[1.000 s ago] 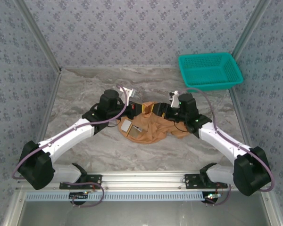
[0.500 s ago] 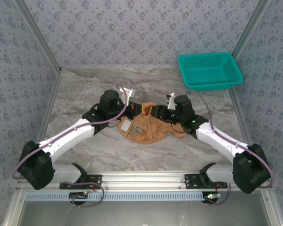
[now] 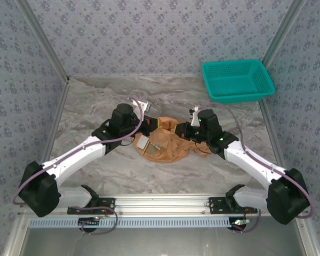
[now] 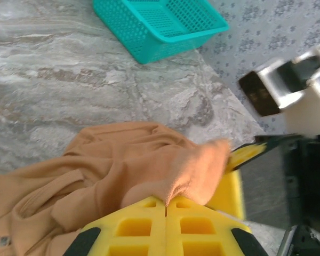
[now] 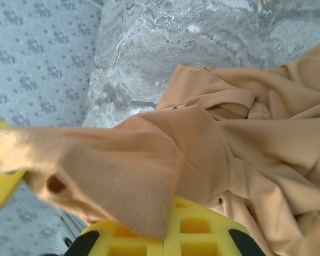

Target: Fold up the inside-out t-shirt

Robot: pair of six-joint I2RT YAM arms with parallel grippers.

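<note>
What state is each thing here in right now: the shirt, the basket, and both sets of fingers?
T-shirt: crumpled in a heap, not folded, pinched at two spots.
Basket: upright, empty, apart from the shirt.
Left fingers: shut on a fold of the t-shirt.
Right fingers: shut on a fold of the t-shirt.

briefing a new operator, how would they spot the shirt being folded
On the grey marbled table, look to the middle. The t-shirt is the crumpled orange-tan cloth there, soft and bunched, unlike the rigid teal basket in the far right corner.
</note>
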